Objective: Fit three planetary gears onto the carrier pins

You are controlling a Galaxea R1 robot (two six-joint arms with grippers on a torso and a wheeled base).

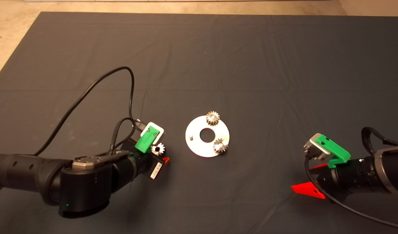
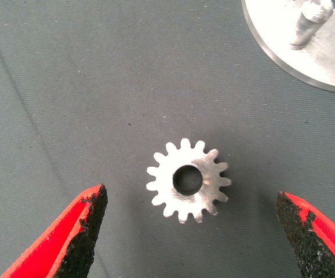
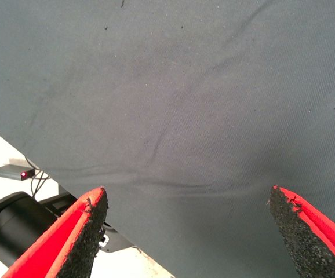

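1. Picking up the last of the planetary gears [image 2: 188, 180] is, by my reading, the step you have in hand: it lies flat on the dark mat [image 1: 218, 58] of the bench, just to the left of the silver disc [image 1: 199, 148] and apart from it.
2. Your left pincer [image 2: 190, 231] hangs over that gear with its fingers spread wide, one pad on each side, touching nothing.
3. Two gears already sit on the disc, one at the far edge [image 1: 213, 118] and one at the near right edge [image 1: 220, 145]; whether each is fully seated on its pin you cannot tell from above.
4. One of the carrier pins [image 1: 191, 137] stands bare on the left side of the disc, the side nearest your loose gear; the left wrist view shows it upright [image 2: 303, 29].
5. Your right pincer [image 1: 311, 180] waits low at the right of the mat, fingers wide apart and empty.
6. Next, I judge, you need to lower the left pincer squarely, close on the gear's teeth without tipping it, then line its bore up over the bare pin.
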